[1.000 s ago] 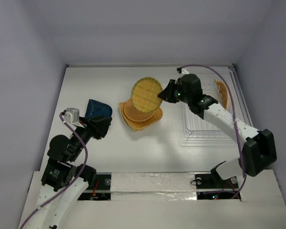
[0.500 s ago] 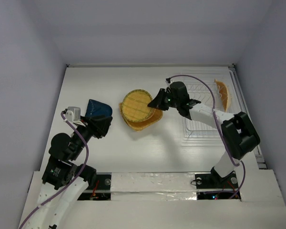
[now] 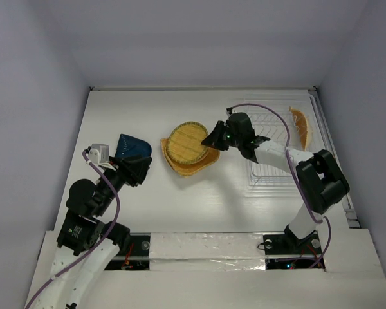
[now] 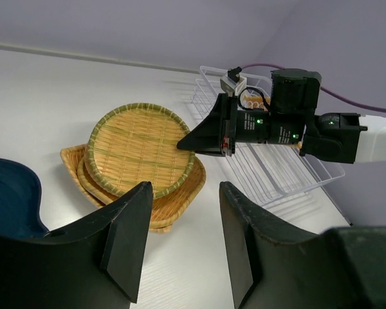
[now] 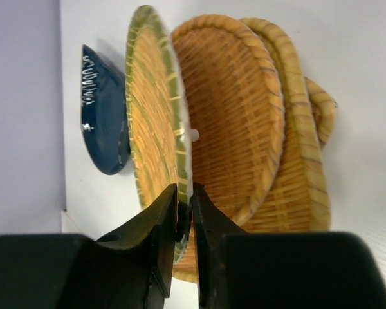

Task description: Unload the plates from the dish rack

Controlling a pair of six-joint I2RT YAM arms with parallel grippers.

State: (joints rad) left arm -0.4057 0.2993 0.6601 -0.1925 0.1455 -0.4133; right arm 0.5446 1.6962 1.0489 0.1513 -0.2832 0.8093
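My right gripper (image 3: 212, 139) is shut on the green rim of a round woven plate (image 3: 185, 143), pinched thin between its jaws (image 5: 184, 193). The plate (image 4: 138, 151) lies tilted on a stack of larger orange-yellow woven plates (image 3: 192, 166), left of the white wire dish rack (image 3: 273, 161). A pointed woven plate (image 3: 302, 127) stands on edge at the rack's far right. The dark blue dish (image 3: 130, 147) sits on the table at the left. My left gripper (image 3: 139, 170) hovers just beside it, open and empty (image 4: 184, 193).
Grey walls close in the white table on three sides. The right arm's purple cable (image 3: 264, 109) arcs over the rack. The left arm's base and cable (image 3: 109, 212) occupy the near left corner.
The right gripper has carried the round plate from upright above the stack down and slightly left, still holding it steeply tilted against the stack. The left arm has not moved.
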